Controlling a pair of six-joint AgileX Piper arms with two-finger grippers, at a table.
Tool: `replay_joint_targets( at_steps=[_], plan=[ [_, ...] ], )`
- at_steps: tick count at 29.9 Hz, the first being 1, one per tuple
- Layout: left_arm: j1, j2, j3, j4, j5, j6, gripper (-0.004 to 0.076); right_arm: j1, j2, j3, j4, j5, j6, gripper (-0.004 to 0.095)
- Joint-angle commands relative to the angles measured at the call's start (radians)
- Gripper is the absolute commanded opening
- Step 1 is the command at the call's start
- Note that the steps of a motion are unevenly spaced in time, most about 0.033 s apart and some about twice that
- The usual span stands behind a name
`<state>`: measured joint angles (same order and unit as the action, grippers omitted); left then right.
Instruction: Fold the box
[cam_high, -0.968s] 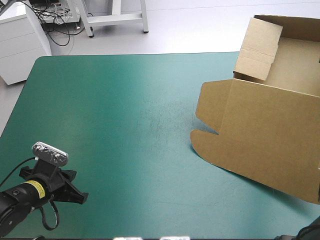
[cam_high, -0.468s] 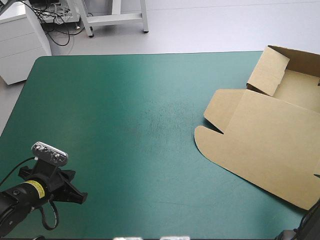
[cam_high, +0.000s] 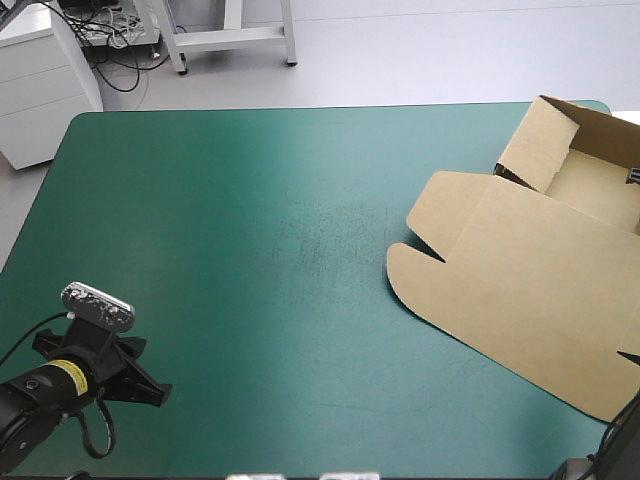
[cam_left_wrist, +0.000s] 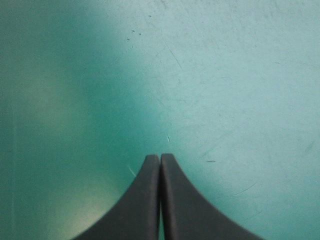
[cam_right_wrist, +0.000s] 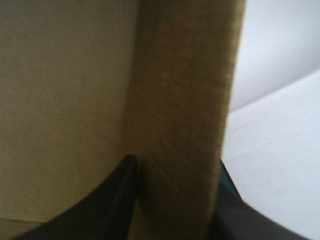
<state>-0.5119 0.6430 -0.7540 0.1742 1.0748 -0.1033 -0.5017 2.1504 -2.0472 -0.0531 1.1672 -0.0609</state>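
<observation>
The brown box (cam_high: 520, 290) lies at the table's right side. Its lid panel is flat on the teal-green cover, pointing toward the front, and its tray part with a raised side wall (cam_high: 540, 145) is at the far right. My right gripper (cam_high: 633, 176) barely shows at the tray's right end. In the right wrist view the right gripper (cam_right_wrist: 175, 167) has one black finger on each side of an upright brown wall (cam_right_wrist: 185, 90). My left gripper (cam_high: 158, 392) rests near the table's front left corner, far from the box. Its fingers (cam_left_wrist: 160, 157) are shut on nothing, over bare cover.
A wide stretch of teal-green cover (cam_high: 250, 250) lies between the left gripper and the box. The table's far right corner (cam_high: 598, 104) is just beyond the tray. The box reaches the table's right edge.
Earlier the box was tilted up high above the table. It has come down and shifted right, and its lid now lies flat on the cover. The left arm has barely moved.
</observation>
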Motion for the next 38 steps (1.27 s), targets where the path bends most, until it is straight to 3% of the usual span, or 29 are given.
replay_joint_targets(
  at_steps=[1, 4, 9, 13, 16, 18, 21, 31, 38],
  plan=[
    [0.0, 0.001, -0.025, 0.059, -0.046, 0.007, -0.0032, -0.016, -0.068, -0.034, 0.015, 0.039, -0.018, 0.0579],
    [0.0, 0.001, -0.025, 0.085, -0.046, 0.007, -0.0032, -0.018, -0.09, -0.037, 0.007, 0.064, -0.008, 0.0721],
    [0.0, 0.001, -0.025, 0.097, -0.042, 0.007, -0.0032, -0.018, -0.19, -0.037, 0.01, 0.056, 0.005, 0.0643],
    [0.0, 0.001, -0.025, 0.1, -0.037, 0.007, -0.0032, -0.016, -0.313, -0.037, 0.079, 0.07, 0.015, 0.0382],
    [0.0, 0.001, -0.025, 0.09, -0.035, -0.004, -0.0032, -0.014, -0.4, -0.017, 0.292, 0.068, -0.073, 0.0087],
    [0.0, 0.001, -0.023, 0.076, -0.035, -0.006, -0.0032, -0.004, -0.443, 0.01, 0.416, 0.08, -0.123, -0.0019],
    [0.0, 0.001, -0.019, 0.074, -0.035, -0.006, -0.0032, 0.054, -0.541, 0.117, 0.461, 0.078, -0.15, -0.0022],
    [0.0, 0.001, -0.019, 0.003, -0.039, -0.01, -0.0032, 0.362, -0.917, 0.565, 0.33, -0.121, -0.167, -0.0022],
    [0.0, 0.001, -0.017, -0.008, -0.07, 0.003, -0.0032, 0.504, -1.102, 0.745, 0.282, -0.171, -0.203, -0.0022]
  ],
)
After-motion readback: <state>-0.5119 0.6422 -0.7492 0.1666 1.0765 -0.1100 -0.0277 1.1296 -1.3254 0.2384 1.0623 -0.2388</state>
